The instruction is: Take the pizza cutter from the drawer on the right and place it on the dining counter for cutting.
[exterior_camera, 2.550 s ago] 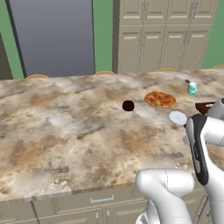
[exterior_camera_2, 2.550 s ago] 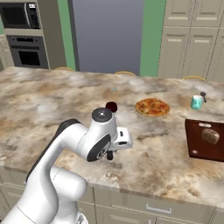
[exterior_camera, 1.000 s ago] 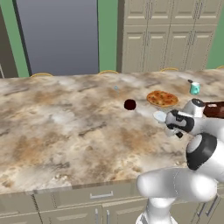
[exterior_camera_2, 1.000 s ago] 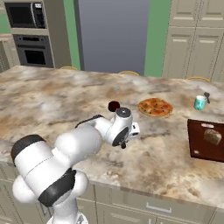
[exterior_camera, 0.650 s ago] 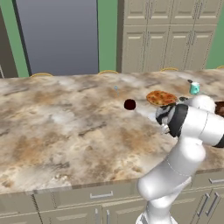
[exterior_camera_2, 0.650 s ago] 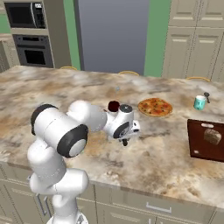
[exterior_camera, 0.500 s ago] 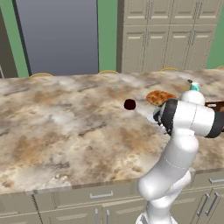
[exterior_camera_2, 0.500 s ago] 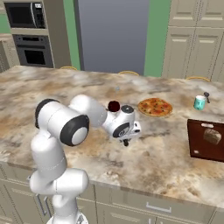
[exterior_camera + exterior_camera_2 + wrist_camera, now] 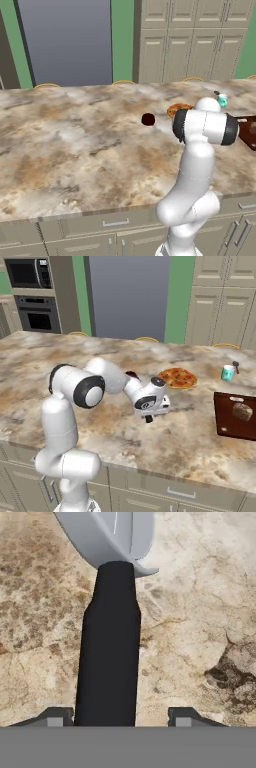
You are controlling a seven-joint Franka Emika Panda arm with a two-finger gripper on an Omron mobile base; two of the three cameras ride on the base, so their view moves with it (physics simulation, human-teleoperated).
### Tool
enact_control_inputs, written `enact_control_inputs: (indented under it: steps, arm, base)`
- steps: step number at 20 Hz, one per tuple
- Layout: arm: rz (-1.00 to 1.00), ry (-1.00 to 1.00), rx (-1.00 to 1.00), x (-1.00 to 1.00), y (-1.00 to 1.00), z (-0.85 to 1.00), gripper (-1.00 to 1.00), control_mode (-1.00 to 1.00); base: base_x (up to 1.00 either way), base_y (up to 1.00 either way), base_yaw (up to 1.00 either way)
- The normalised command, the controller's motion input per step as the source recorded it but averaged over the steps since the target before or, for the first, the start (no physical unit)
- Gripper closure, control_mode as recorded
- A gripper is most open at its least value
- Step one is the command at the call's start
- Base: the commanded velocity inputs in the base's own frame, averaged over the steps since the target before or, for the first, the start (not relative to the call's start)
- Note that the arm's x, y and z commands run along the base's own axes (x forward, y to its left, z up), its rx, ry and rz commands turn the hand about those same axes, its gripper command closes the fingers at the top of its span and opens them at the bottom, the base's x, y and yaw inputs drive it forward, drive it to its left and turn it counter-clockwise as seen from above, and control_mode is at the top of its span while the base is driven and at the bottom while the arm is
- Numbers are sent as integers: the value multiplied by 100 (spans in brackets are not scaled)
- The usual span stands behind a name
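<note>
The pizza cutter (image 9: 110,652) lies along the hand view, its black handle running up to the pale silver wheel at the top. It rests on the marbled dining counter (image 9: 200,612). My gripper (image 9: 118,717) is open around the handle: the left fingertip (image 9: 56,716) is close beside it and the right one stands well apart. In the right base view the gripper (image 9: 149,417) points down, low over the dining counter (image 9: 175,451), just in front of the pizza. The drawer is in view.
A pizza (image 9: 177,377) lies just behind the hand, with a dark red cup (image 9: 148,119) to its left. A teal cup (image 9: 228,373) and a dark cutting board (image 9: 235,416) with bread sit at the right. Beige cabinet fronts (image 9: 115,222) run under the near edge.
The arm has swung out over the counter and brought the hand down by the pizza. The jaws have come down around the cutter's handle.
</note>
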Motion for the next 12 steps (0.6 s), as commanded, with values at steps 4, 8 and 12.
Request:
enact_control_inputs:
  steps: [4, 8, 12]
  arm:
    - [0, 0, 0, -2, 5, 66, -100, -100]
    - [0, 0, 0, 0, 27, 79, -100, -100]
    - [0, -3, 0, -22, 8, 99, -100, -100]
  base:
    - [0, 0, 0]
    - [0, 0, 0]
    - [0, 0, 0]
